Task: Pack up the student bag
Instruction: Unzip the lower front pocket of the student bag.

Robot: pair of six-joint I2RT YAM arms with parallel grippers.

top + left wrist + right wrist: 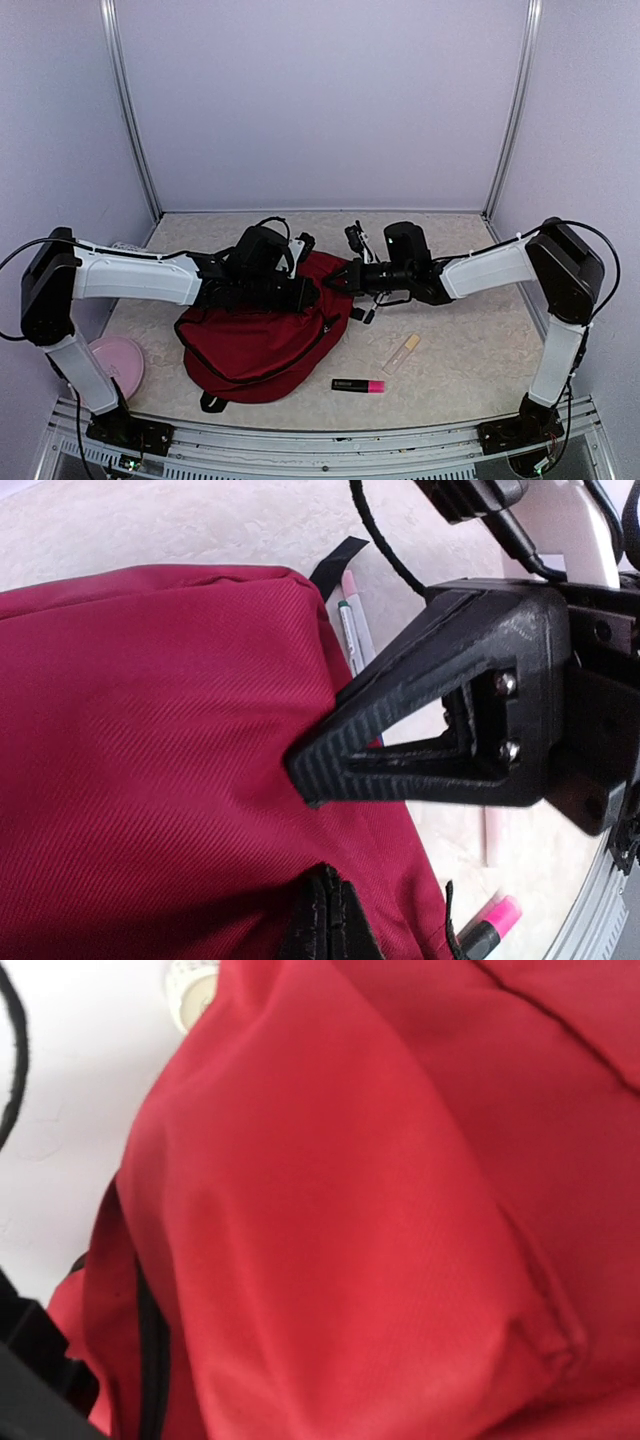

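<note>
Two grippers sat close together at the 1 o'clock corner of the student bag [255, 345], a dark red fabric backpack that lay slumped and creased on the table [460, 330], just to the 7 o'clock side of its middle in the overhead view. A black zipper line curved across the bag's top, and a black strap end poked out at its 6 o'clock edge.

The left gripper [312, 293] stretched in from 9 o'clock. In its wrist view the jaws were closed. One black finger of the right gripper touched the red cloth, and the left gripper's own fingertips showed only at the frame's bottom edge, closed on the bag's fabric.

The right gripper [343, 280] stretched in from 3 o'clock. Red fabric filled its wrist view and its fingers barely showed, so I could not tell how far it was open.

A pen [352, 630] lay along the bag's edge. A pink-capped highlighter [358, 385] lay just beside the bag at 4 o'clock, a pale yellow stick [401, 354] near it at 3 o'clock, and a pink plate [118, 362] at 9 o'clock
</note>
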